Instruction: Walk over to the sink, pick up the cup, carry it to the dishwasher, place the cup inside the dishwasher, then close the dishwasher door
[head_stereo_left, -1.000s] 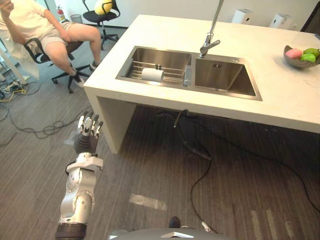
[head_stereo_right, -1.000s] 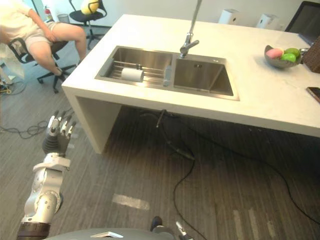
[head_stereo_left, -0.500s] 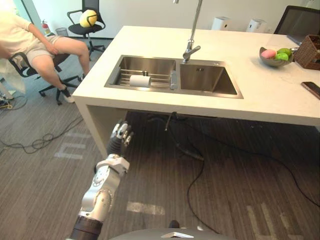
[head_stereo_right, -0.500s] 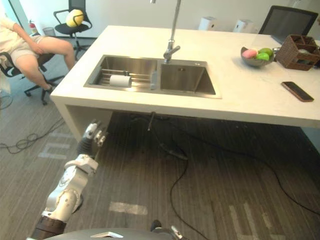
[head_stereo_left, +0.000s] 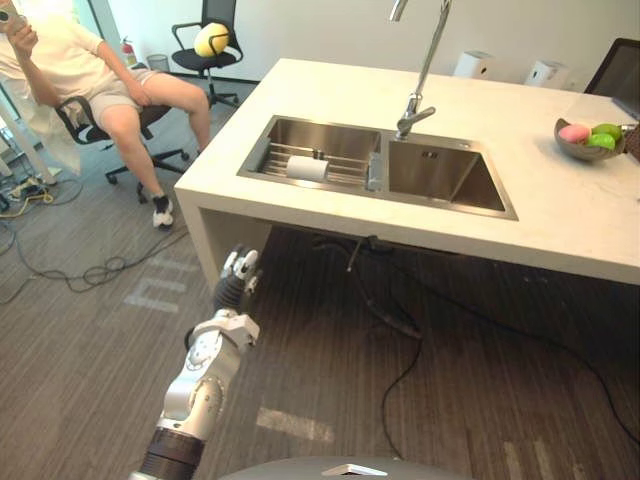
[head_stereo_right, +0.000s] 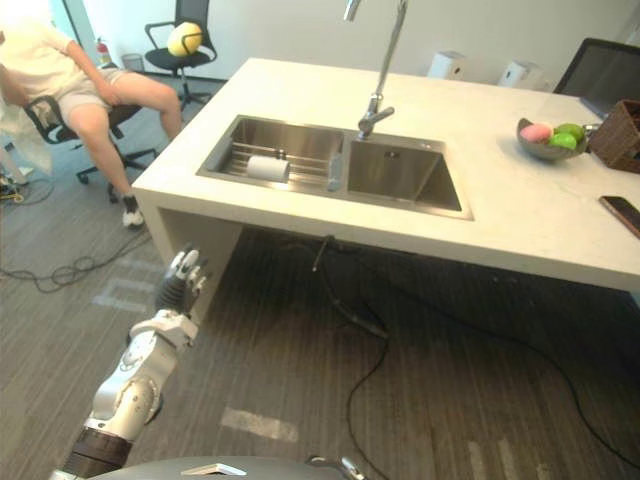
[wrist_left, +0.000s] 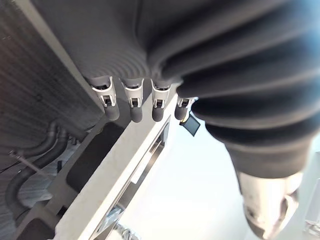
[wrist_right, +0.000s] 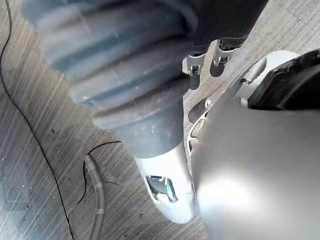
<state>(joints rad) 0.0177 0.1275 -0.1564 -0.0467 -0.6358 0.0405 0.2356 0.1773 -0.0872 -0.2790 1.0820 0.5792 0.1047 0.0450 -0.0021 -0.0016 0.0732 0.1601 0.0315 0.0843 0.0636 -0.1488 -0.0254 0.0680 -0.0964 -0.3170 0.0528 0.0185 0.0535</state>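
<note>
- Left eye view: a white counter (head_stereo_left: 560, 215) spans the far side.
- A person (head_stereo_left: 90, 75) sits off the counter's left end.
- A steel double sink (head_stereo_left: 440, 172) is set in the counter.
- The left hand (head_stereo_left: 236, 280) is held level in front of the counter's near corner, a little above the top's height, fingers relaxed, empty.
- The right hand (wrist_right: 192, 65), in the right wrist view: state cannot be told.
- The white cup (head_stereo_left: 307, 168) lies on its side on the rack (head_stereo_left: 345, 174) in the sink's left basin.

Counter (head_stereo_left: 330, 215) front edge stands between left hand (head_stereo_left: 236, 280) and sink (head_stereo_left: 440, 170); hand a little above counter-top height, fingers relaxed, just beside counter's end panel. Above left basin, open air from front and left. Cup (head_stereo_left: 307, 168) lies on wire rack (head_stereo_left: 350, 173), basin walls near. Faucet (head_stereo_left: 424, 68) rises behind basin divider. Seated person (head_stereo_left: 95, 80) well apart at left.
</note>
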